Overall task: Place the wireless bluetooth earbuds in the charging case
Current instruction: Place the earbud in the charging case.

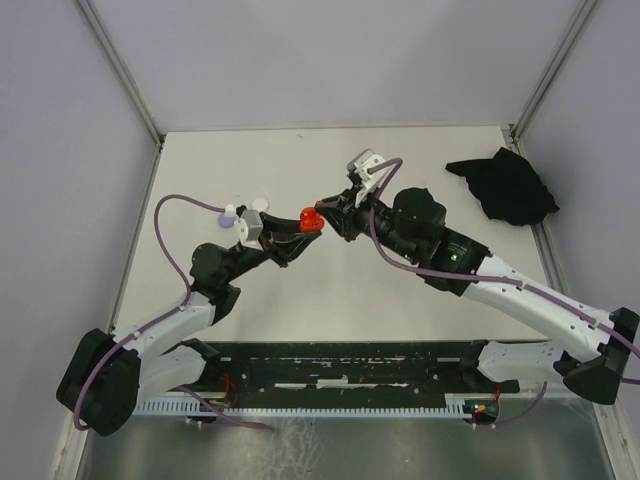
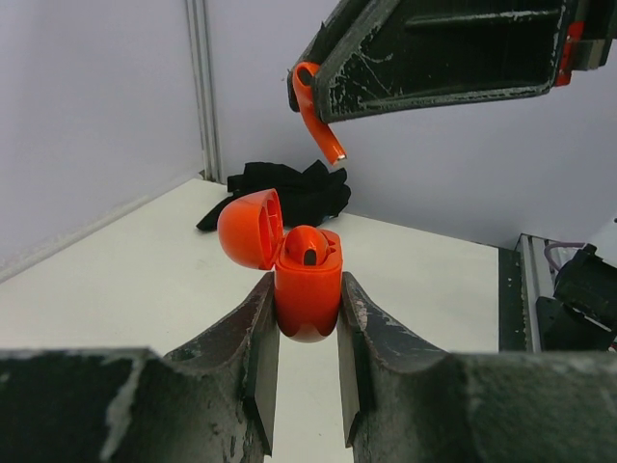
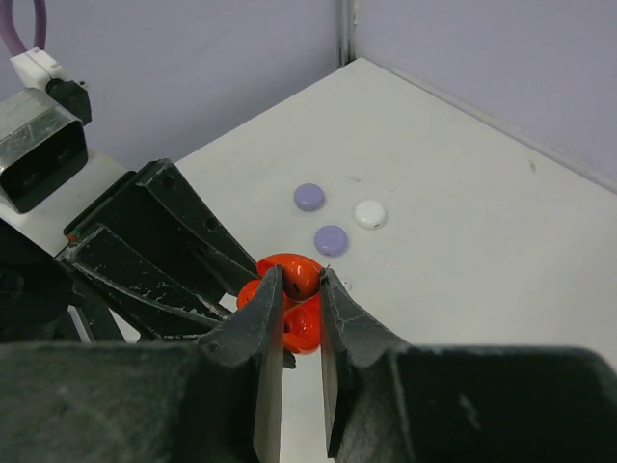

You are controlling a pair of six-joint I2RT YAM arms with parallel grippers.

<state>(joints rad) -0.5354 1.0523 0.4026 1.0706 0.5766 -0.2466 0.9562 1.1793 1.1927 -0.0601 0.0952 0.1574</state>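
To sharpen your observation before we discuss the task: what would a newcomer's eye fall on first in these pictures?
First the bright red charging case, lid open, gripped in the left gripper above the middle of the table. Just above it the right gripper pinches a red earbud, stem pointing down. Then a crumpled black cloth at the far right corner, and three small discs, lilac and white, further left.

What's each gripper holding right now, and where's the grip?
Left gripper holds the open red charging case by its lower body; right gripper pinches a red earbud by its head, stem hanging down.
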